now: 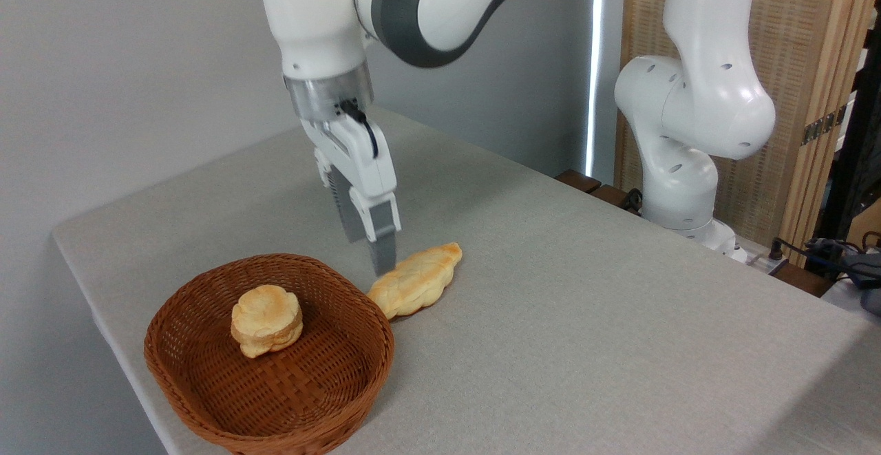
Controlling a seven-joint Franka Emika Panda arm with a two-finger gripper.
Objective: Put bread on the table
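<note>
Lying on table (585, 317), bread (418, 280) beside claw (383, 257).

Plain grey wall (124, 62) behind. Bright vertical light strip (597, 62) beside woven reed screen (805, 49) in wood frame. Cables (826, 252) lower right.

Golden-tan braided bread (417, 280); pale yellow round bun (266, 320); brown woven basket (206, 400); light grey counter (585, 317); white arm (316, 21) with grey bands.

White arm reaching down from above, wrist pointing straight down, gripper (380, 257) low, fingers (383, 248) wide open, tips partly hidden.
</note>
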